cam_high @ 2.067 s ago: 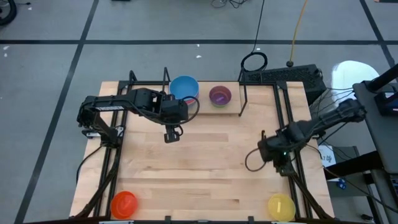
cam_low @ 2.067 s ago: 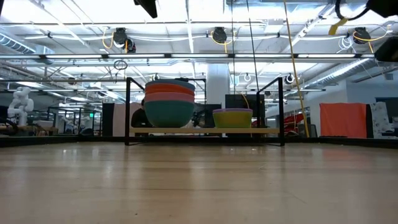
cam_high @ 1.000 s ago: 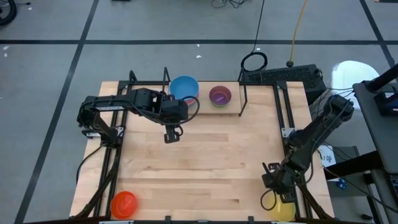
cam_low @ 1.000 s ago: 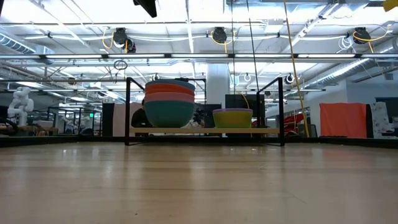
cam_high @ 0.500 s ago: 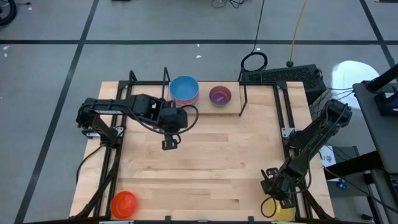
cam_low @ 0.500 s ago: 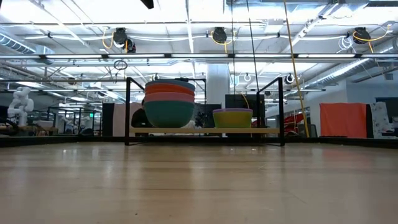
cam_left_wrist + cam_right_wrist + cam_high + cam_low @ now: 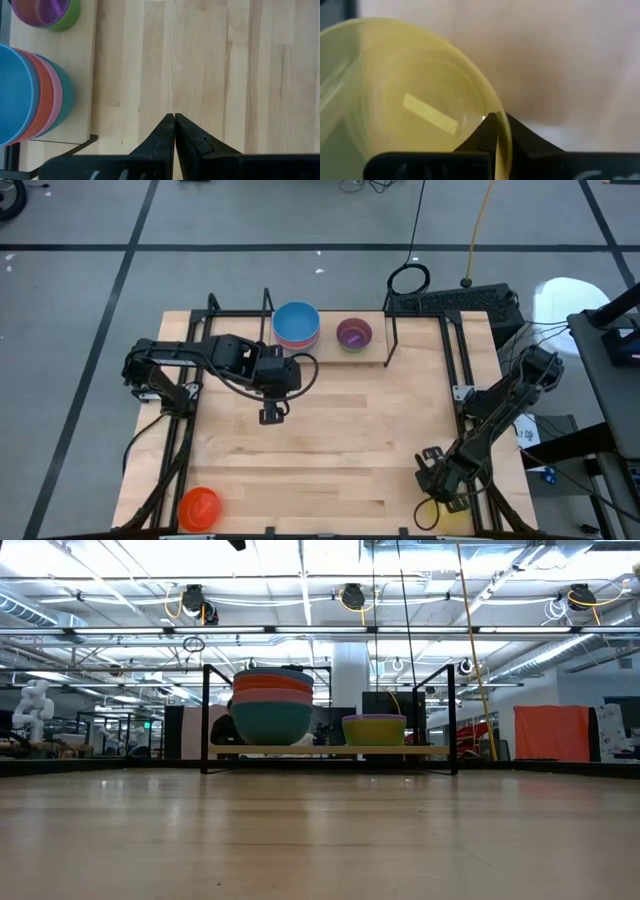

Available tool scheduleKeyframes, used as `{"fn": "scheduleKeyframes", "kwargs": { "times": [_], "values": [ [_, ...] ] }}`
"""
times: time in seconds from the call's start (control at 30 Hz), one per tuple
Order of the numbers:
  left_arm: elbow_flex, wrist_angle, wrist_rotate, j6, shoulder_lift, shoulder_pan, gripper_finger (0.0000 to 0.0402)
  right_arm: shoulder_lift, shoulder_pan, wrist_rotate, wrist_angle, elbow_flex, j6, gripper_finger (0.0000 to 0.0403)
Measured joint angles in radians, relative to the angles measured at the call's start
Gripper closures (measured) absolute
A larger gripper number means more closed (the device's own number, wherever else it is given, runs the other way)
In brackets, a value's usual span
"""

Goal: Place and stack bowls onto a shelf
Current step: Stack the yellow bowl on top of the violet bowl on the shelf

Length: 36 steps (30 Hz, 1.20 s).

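On the wooden bench [image 7: 340,430], the right end effector [image 7: 496,125] is pinching the yellow bowl's [image 7: 395,95] rim at the near right corner, while the left end effector [image 7: 174,120] is hanging closed and empty near the shelf [image 7: 330,345].

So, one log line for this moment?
right tool: shut on small yellow plastic bowl rim | left tool: shut, empty, over table

right arm: swung from mid-table down to the near right corner
right gripper [image 7: 495,131]: now pinched on the yellow bowl [image 7: 395,105] rim, one finger each side
left gripper [image 7: 174,119]: drifted away from the shelf [image 7: 75,75], fingers together
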Motion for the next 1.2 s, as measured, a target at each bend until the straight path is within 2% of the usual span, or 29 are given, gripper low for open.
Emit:
{"fn": "scheduleKeyframes", "kwargs": {
  "times": [0.13,0.27,0.4,0.6,0.8,1.0,1.1,1.2],
  "values": [
    [0.000,0.000,0.000,0.000,0.000,0.000,0.0382,-0.027,-0.020,0.141,-0.036,0.000,0.054,0.0400],
    [0.000,0.000,0.000,0.006,0.000,0.000,0.0382,-0.079,-0.063,0.198,-0.086,0.001,0.076,0.0401],
    [0.000,0.000,0.000,0.003,0.000,0.000,0.0382,-0.149,-0.132,0.284,-0.262,0.039,0.093,0.0402],
    [0.000,-0.005,0.000,-0.013,0.000,0.000,0.0382,-0.236,-0.287,0.397,-0.590,0.191,-0.027,0.0402],
    [0.000,-0.038,0.000,-0.020,0.000,0.003,0.0382,-0.256,-0.489,0.590,-0.776,0.399,-0.227,0.0402],
    [0.000,-0.043,-0.001,-0.031,0.000,0.003,0.0382,-0.256,-0.723,0.707,-0.744,0.599,-0.486,0.0403],
    [0.000,-0.043,-0.001,-0.032,0.000,0.003,0.0382,-0.255,-0.838,0.800,-0.632,0.668,-0.658,0.0403],
    [0.000,-0.041,-0.002,-0.032,-0.005,0.003,0.0382,-0.257,-0.957,0.806,-0.473,0.704,-0.817,0.0403]
  ]
}}
